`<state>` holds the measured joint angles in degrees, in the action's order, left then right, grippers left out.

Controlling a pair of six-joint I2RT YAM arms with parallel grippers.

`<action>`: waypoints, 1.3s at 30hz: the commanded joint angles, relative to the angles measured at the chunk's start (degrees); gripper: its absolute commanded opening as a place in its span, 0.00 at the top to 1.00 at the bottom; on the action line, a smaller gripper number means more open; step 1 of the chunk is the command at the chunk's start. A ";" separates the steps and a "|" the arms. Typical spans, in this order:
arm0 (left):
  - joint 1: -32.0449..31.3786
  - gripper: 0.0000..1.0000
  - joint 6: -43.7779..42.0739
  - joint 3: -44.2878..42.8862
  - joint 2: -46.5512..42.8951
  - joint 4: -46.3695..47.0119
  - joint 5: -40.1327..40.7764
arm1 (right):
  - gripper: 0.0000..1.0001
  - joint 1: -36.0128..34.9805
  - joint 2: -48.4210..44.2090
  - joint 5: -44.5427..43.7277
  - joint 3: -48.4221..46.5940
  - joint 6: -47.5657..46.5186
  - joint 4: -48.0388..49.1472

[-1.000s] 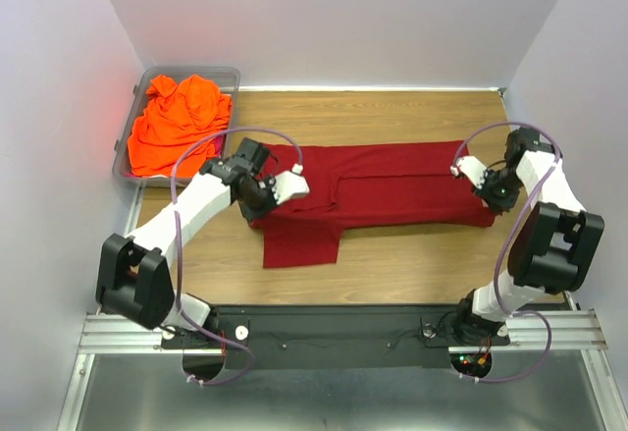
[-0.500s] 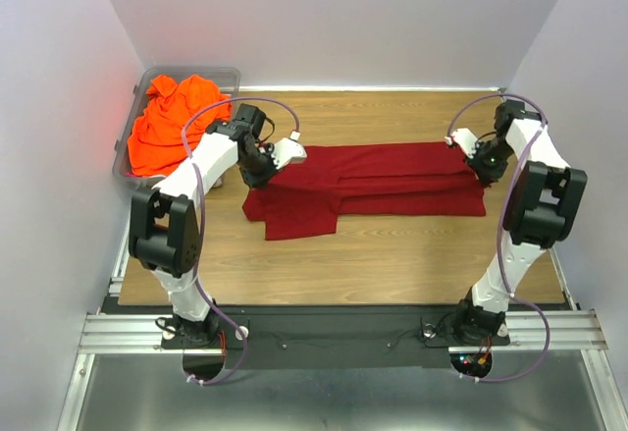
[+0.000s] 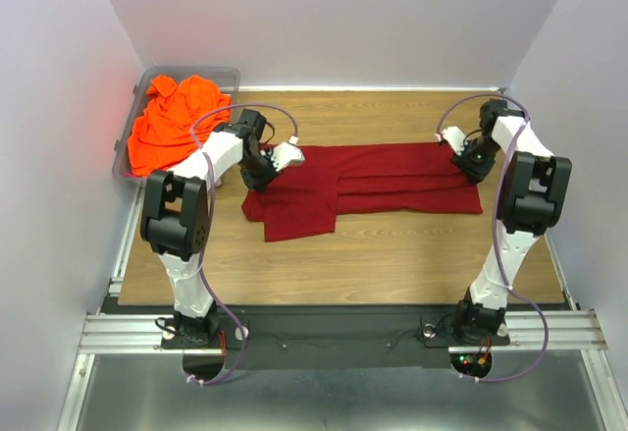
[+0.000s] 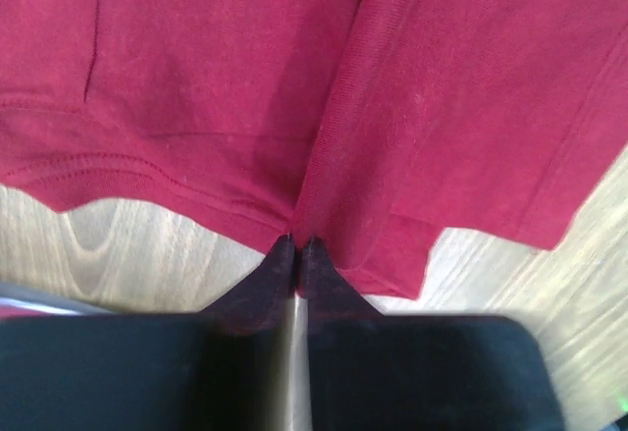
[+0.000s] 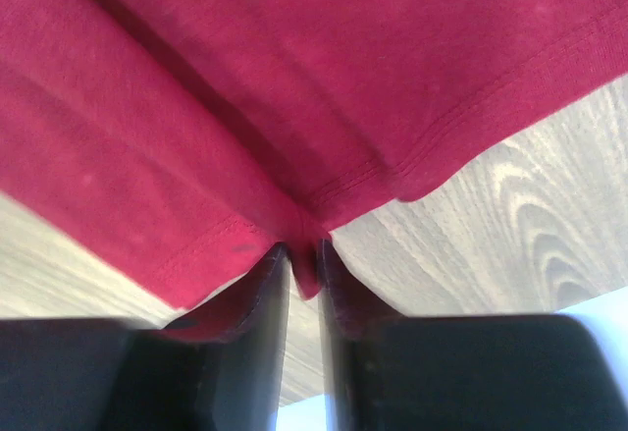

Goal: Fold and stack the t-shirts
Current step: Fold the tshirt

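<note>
Seen from above: a wooden table [image 3: 392, 254], pale walls on three sides, arms bolted at the near edge. Stretched left to right across its far half, the crimson t-shirt [image 3: 392, 178] — folded lengthwise into a long band, fold lines running along it, with one squarish flap spilling toward the near edge at the left end. Off at the far left corner, a clear grey bin [image 3: 232, 76] holding the orange t-shirt [image 3: 177, 122] in a crumpled heap (well apart from the crimson one, touched by neither arm).

Next in size, the arms: both reaching far out over the wood and bending inward, one to each end of the band. Left gripper [image 3: 259, 178] down at the left end, right gripper [image 3: 473, 168] at the right end.

Up close from the left wrist: left gripper [image 4: 296, 246] clamped on the crimson t-shirt [image 4: 196, 78], dark fingertips pressed together with a ridge of cloth rising out of the pinch. A stitched hem curving away to the left, bare table [image 4: 108, 240] showing below it.

From the right wrist, much the same — right gripper [image 5: 302, 259] closed on a small tuck of hem of the crimson t-shirt [image 5: 294, 78]. Only a sliver of gap between the fingers, and that filled with cloth. Wood grain of the table [image 5: 510, 195] just beside the pinch.
</note>
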<state>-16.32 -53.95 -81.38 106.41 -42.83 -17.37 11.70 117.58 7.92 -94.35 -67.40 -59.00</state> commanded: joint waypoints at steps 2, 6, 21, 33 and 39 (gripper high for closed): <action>1.72 0.66 2.71 -1.40 -0.94 1.17 0.50 | 0.53 0.07 0.55 -0.36 -5.22 4.99 2.93; 3.74 0.47 5.26 -3.26 -4.71 -1.03 -3.01 | 0.42 1.74 -2.87 1.82 -7.43 9.91 1.44; 8.67 0.41 15.81 15.73 -13.34 5.56 -11.64 | 0.46 11.67 -4.38 18.78 3.03 24.22 -6.22; 8.67 0.42 17.74 17.23 -9.21 9.51 -13.74 | 0.45 12.38 -0.77 19.42 8.90 29.25 -0.16; 8.67 0.49 17.92 17.14 -6.39 9.87 -14.45 | 0.58 12.38 -0.42 16.08 11.55 30.74 2.57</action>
<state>-7.66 -36.58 -64.90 99.53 -33.12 -29.91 23.66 116.44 26.52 -84.64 -38.33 -59.94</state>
